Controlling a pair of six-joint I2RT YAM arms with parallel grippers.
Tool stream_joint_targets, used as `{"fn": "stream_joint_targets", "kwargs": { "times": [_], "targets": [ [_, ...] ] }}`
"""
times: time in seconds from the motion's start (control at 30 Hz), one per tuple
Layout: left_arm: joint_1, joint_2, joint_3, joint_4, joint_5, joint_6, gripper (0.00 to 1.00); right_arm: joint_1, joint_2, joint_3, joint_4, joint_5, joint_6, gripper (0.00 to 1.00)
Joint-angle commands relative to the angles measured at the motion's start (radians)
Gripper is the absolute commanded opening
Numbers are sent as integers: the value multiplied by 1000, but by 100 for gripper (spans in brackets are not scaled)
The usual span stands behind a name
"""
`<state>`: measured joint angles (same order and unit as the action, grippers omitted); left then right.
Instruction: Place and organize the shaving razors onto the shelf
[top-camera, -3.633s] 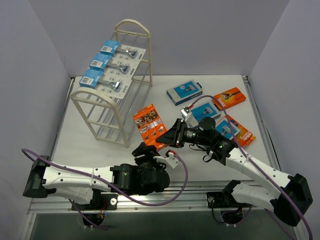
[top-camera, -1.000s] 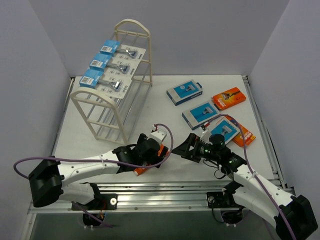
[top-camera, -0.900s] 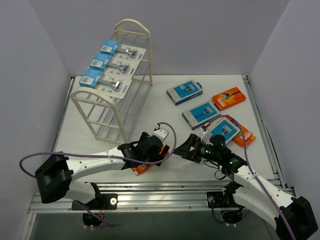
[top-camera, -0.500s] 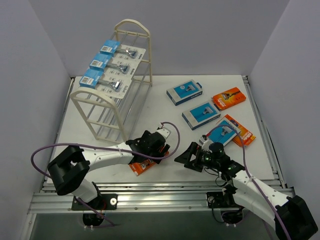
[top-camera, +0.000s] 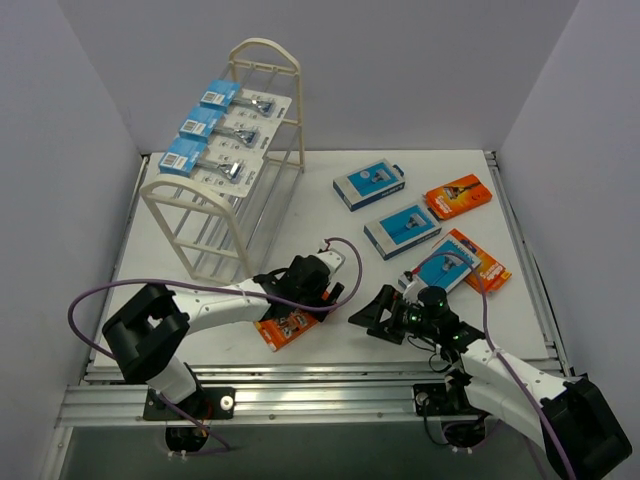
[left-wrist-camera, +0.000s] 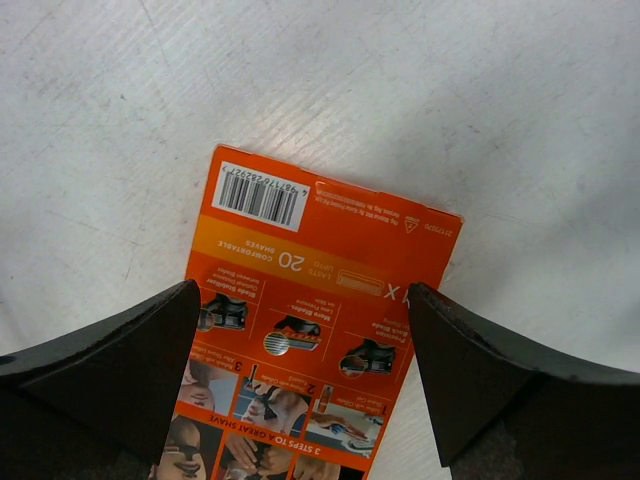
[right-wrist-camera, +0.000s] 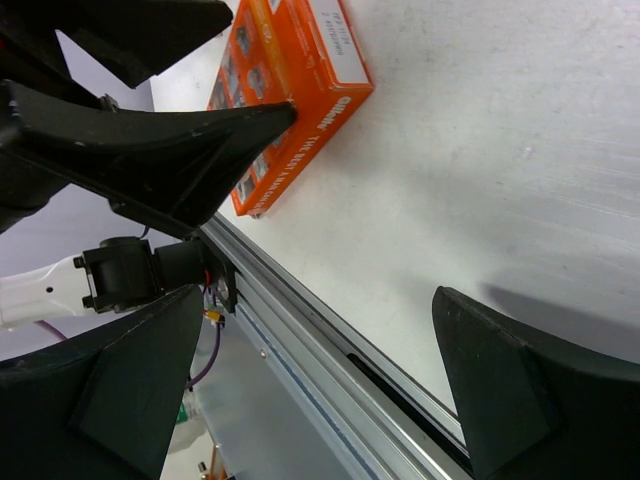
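An orange razor box (top-camera: 288, 327) lies flat on the table near the front edge, printed back up (left-wrist-camera: 310, 300). My left gripper (top-camera: 308, 297) hovers right over it, open, with one finger (left-wrist-camera: 110, 370) on each side of the box's width (left-wrist-camera: 305, 370). My right gripper (top-camera: 377, 317) is open and holds nothing, just right of that box, low over the table (right-wrist-camera: 320, 390); its view shows the box (right-wrist-camera: 300, 80) and a left finger (right-wrist-camera: 180, 150). The shelf (top-camera: 262, 205) at back left carries three blue-headed blister cards (top-camera: 225, 128) on its top tier.
Loose packs lie at the right: a blue-and-white box (top-camera: 369, 186), an orange box (top-camera: 459, 196), another blue-and-white box (top-camera: 402, 230), and a blue one (top-camera: 447, 266) overlapping an orange one (top-camera: 490, 270). The metal rail (right-wrist-camera: 330, 330) runs along the near edge.
My left gripper has come down to just over the orange box. My right arm has drawn back toward the near edge. Both stay open.
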<state>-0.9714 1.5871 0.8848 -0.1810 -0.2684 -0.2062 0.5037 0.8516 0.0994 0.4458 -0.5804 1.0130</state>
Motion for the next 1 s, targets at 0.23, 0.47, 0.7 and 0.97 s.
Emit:
{"fn": "stream_joint_targets", "kwargs": {
  "times": [0.23, 0.47, 0.7, 0.97],
  "targets": [
    [14, 57, 3, 32, 147, 2, 94, -19, 4, -23, 62, -16, -11, 93],
    [13, 82, 6, 29, 123, -1, 94, -22, 10, -32, 83, -21, -13, 94],
    [-15, 154, 43, -20, 87, 4, 94, -24, -5, -43, 73, -16, -17, 94],
    [-36, 177, 43, -8, 90, -10, 94, -25, -6, -49, 74, -15, -19, 94]
  ]
}}
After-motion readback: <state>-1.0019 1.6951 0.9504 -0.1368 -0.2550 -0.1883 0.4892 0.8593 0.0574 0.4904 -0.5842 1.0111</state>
